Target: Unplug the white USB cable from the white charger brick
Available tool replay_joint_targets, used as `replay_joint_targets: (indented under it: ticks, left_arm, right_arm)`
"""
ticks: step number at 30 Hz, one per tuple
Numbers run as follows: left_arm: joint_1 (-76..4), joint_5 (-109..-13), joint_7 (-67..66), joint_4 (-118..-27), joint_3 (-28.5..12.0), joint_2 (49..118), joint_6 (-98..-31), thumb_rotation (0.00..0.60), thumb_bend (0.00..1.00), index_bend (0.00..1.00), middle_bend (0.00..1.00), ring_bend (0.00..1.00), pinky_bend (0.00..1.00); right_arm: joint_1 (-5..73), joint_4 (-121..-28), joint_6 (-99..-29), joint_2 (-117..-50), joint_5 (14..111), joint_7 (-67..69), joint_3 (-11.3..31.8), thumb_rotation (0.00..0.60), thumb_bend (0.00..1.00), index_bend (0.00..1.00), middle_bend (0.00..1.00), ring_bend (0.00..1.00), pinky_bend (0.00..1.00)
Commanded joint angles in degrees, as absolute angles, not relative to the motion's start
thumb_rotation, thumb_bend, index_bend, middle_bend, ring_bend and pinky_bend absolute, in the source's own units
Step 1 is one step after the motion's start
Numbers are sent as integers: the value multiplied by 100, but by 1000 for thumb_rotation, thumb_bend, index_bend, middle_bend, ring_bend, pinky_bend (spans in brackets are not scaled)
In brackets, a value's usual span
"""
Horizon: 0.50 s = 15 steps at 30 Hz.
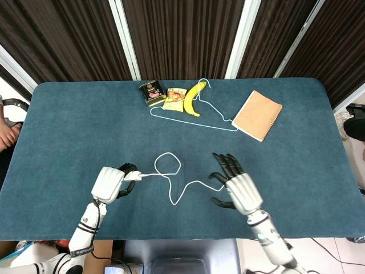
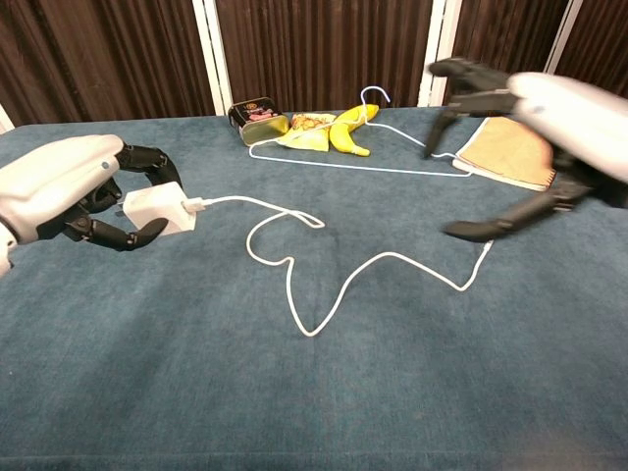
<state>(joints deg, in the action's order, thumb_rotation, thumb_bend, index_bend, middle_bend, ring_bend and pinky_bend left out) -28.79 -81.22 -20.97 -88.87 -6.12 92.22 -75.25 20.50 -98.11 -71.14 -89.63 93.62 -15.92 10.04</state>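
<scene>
My left hand (image 1: 110, 182) (image 2: 69, 191) grips the white charger brick (image 2: 155, 208) (image 1: 130, 176), lifted above the blue table. The white USB cable (image 1: 171, 171) (image 2: 294, 270) is plugged into the brick and trails right in loops across the cloth to its free end (image 2: 488, 246). In the head view my right hand (image 1: 236, 185) hovers open over the cable's far stretch, fingers spread. In the chest view the same right hand (image 2: 530, 118) hangs high at the right, holding nothing.
At the table's far edge lie a dark tin (image 1: 151, 93), a snack packet (image 1: 175, 98), a banana (image 1: 193, 97) and a light blue wire hanger (image 1: 197, 117). A tan spiral notebook (image 1: 257, 115) lies at the far right. A person's hand (image 1: 7, 134) shows at the left border.
</scene>
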Motion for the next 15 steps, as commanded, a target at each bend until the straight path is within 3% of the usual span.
replay_joint_targets:
  ticks: [1, 7, 15]
  left_arm:
    - [-2827, -8139, -2173, -9021, -596, 9194, -7574, 600, 568, 754, 750, 1000, 1000]
    - [-2847, -8151, -2173, -9146, -612, 9279, -7517, 600, 568, 754, 752, 1000, 1000]
    - [-2890, -8095, -2416, -9191, -681, 9544, -7488, 600, 570, 755, 753, 1000, 1000]
  right_arm:
    - [2466, -9697, -6789, -9509, 8978, -1945, 1386, 600, 296, 538, 87, 0, 0]
    - [2884, -9234, -6856, -10267, 8688, -2008, 1746, 600, 326, 580, 107, 0, 0]
    - [3291, -8686, -6770, -10879, 8352, -2116, 1839, 600, 326, 611, 124, 0, 0]
